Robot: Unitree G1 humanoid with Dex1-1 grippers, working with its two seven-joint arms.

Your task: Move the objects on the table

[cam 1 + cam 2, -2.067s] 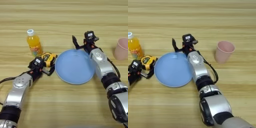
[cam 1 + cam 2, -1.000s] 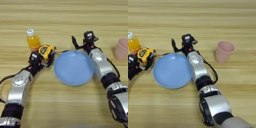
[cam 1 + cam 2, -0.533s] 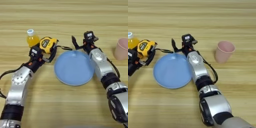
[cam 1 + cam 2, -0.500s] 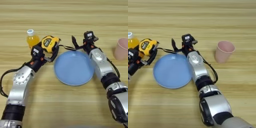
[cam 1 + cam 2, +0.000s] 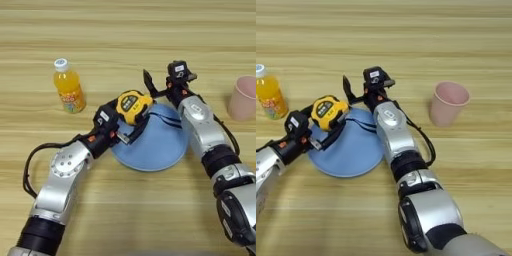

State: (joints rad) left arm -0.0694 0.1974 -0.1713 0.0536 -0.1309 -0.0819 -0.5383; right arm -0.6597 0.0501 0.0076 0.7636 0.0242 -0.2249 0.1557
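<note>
My left gripper point(image 5: 126, 119) is shut on the yellow-and-black tape measure point(image 5: 131, 105) and holds it above the left rim of the round light-blue plate point(image 5: 155, 145). The black strap point(image 5: 167, 120) trails over the plate. My right gripper point(image 5: 157, 86) sits just beyond the plate's far rim, fingers spread, holding nothing. The orange-drink bottle point(image 5: 68, 93) stands upright to the left of the plate. Far right, the pink cup point(image 5: 448, 103) is upright.
The light wooden table point(image 5: 125, 35) fills the view. My right forearm point(image 5: 202, 130) lies along the plate's right side, between plate and cup.
The left gripper lifted the tape measure off the table beside the bottle and carried it right, over the plate's left rim. The right arm has not moved.
</note>
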